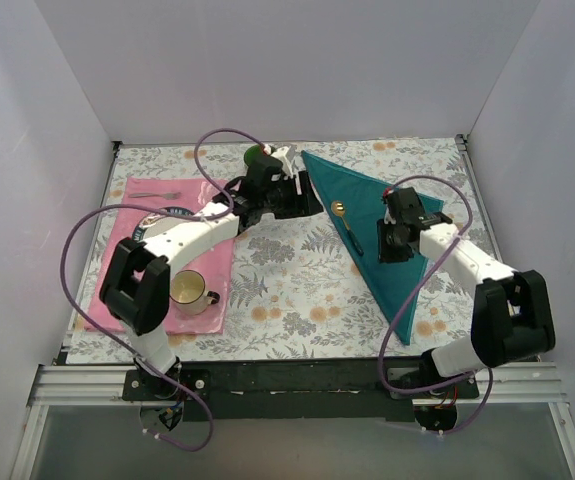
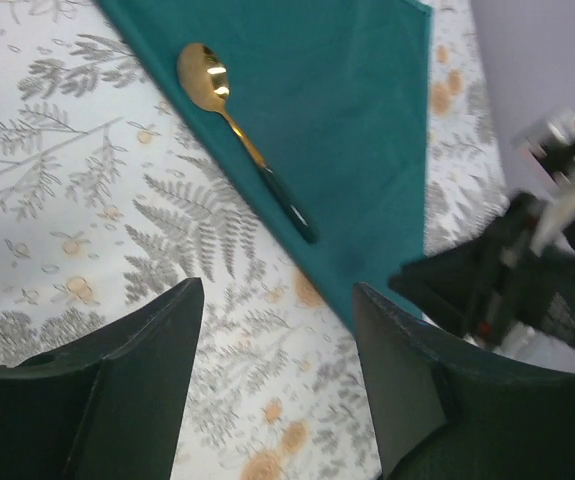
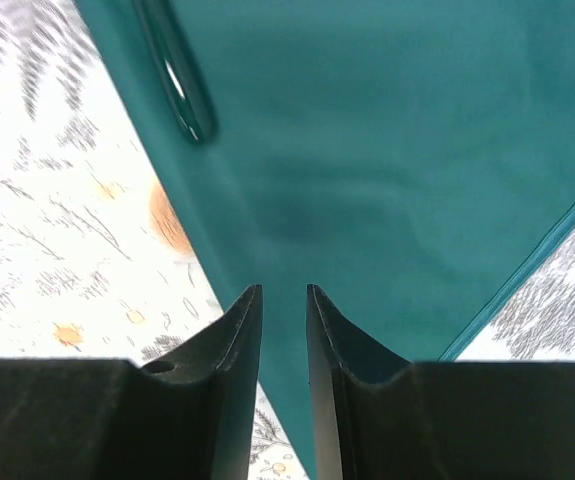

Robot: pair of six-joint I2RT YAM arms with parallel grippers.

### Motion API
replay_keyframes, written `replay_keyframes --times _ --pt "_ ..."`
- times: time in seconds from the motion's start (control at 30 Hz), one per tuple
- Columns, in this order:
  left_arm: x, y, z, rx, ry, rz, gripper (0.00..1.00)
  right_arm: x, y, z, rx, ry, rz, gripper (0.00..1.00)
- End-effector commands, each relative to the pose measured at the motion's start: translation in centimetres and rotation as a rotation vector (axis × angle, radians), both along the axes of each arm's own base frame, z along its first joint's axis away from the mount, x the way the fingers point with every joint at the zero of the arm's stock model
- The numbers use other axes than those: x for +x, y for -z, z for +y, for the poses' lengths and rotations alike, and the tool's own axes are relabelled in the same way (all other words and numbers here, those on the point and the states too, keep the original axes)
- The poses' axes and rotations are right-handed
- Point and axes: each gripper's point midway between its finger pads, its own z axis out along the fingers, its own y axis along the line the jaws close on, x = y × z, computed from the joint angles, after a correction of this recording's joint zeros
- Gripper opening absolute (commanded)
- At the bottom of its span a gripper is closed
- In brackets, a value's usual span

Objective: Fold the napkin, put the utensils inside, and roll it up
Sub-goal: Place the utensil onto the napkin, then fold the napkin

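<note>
The teal napkin (image 1: 371, 196) lies folded into a triangle at the right of the table. A spoon (image 1: 348, 228) with a gold head and a dark green handle lies along its left edge. It also shows in the left wrist view (image 2: 242, 140), and its handle end shows in the right wrist view (image 3: 177, 80). My left gripper (image 1: 305, 196) is open and empty (image 2: 277, 290), over the tablecloth just left of the napkin (image 2: 347, 120). My right gripper (image 1: 394, 250) hovers over the napkin (image 3: 387, 150), its jaws almost together (image 3: 284, 290) with nothing between them.
A pink placemat (image 1: 127, 260) at the left holds a mug (image 1: 189, 290), a plate partly under the left arm, and thin utensils (image 1: 157, 184) at its far end. A green round object (image 1: 257, 153) sits behind the left gripper. White walls enclose the table.
</note>
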Motion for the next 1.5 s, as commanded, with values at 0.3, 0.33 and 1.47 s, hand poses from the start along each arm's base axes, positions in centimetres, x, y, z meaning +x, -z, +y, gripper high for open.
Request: replay_keyframes --times 0.3,0.33,1.47 --pt "15.5 5.5 -3.8 0.223 -0.2 -0.303 0.49 -1.4 -3.5 1.7 0.159 -0.04 -0.136 0.29" --pt "16.6 4.7 -4.2 0.221 -0.219 -0.327 0.48 -1.4 -3.7 1.7 0.16 -0.045 -0.143 0.29" --pt "27.2 12.6 -0.8 0.247 -0.339 -0.434 0.54 -0.8 -5.1 2.2 0.162 -0.11 -0.162 0.3"
